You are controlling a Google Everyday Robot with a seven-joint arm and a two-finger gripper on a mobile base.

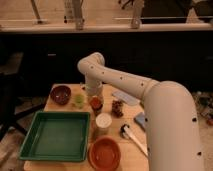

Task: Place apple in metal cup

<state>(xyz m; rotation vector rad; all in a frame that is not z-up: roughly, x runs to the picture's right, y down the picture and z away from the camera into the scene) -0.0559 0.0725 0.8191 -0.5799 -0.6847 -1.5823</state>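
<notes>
The apple [95,102] is a small orange-red ball at the middle of the wooden table [131,155]. It lies right under the gripper [94,95], which hangs from the white arm [125,80] reaching in from the right. A short dark shape [96,109] directly beneath the apple looks like the metal cup; the apple seems to rest in or on its mouth, but I cannot tell which. The gripper's tip is at the apple's top, and the wrist hides the contact.
A translucent green cup [79,100] and a dark red bowl [60,94] stand to the left. A white cup [103,121], a dark red lumpy cluster [117,107], a green tray [56,135], a large orange bowl [105,152] and a spoon-like utensil [132,137] are nearby.
</notes>
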